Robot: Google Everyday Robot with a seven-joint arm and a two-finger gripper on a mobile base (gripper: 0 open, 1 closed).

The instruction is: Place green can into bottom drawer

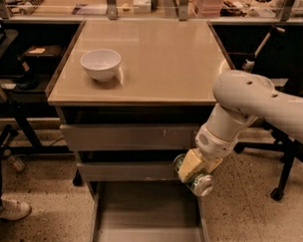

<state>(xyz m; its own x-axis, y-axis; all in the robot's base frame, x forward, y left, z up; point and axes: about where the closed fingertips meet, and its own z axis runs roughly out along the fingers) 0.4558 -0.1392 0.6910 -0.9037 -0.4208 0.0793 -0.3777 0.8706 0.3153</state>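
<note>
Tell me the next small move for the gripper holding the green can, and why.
Probably ease it down and toward the drawer's middle. The gripper is shut on the green can, held tilted roughly above the right-hand wall of the open bottom drawer. The drawer's bare floor lies lower and further in, so releasing here might clip the wall.
</note>
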